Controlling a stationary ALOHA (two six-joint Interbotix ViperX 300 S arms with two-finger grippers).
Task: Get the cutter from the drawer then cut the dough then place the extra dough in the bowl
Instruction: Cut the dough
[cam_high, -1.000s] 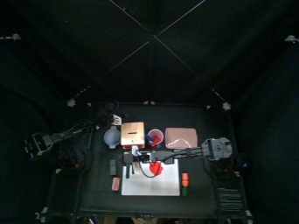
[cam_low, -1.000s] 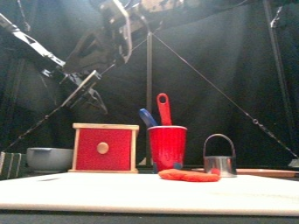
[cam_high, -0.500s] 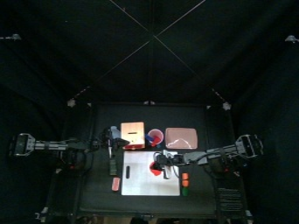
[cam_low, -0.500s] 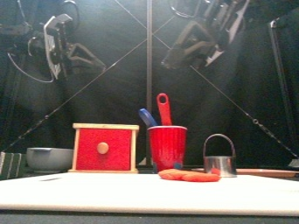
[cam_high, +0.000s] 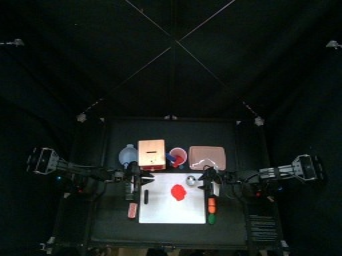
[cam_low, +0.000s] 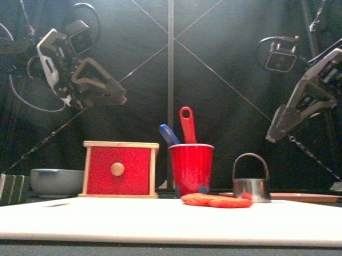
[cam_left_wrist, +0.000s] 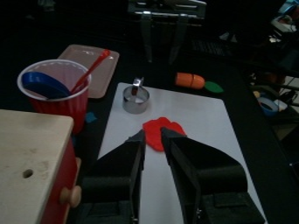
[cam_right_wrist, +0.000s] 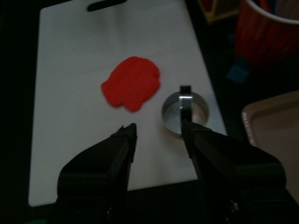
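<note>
Dough (cam_left_wrist: 163, 133): flat red lumpy blob on the white board (cam_left_wrist: 205, 118), just past the left gripper (cam_left_wrist: 156, 142) tips.
Cutter (cam_right_wrist: 184, 103): shiny round ring, upright beside dough, near right gripper (cam_right_wrist: 158, 131).
Grippers: both spread apart, empty.

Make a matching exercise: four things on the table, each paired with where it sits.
1. flat red dough
2. round metal cutter with wire handle
3. blue-grey bowl
4. blue toy knife

A. in the red cup
B. left of the pale wooden box
C. on the white cutting board, clear of its edges
D. at the board's back right corner

Pairs: 1-C, 2-D, 3-B, 4-A
</note>
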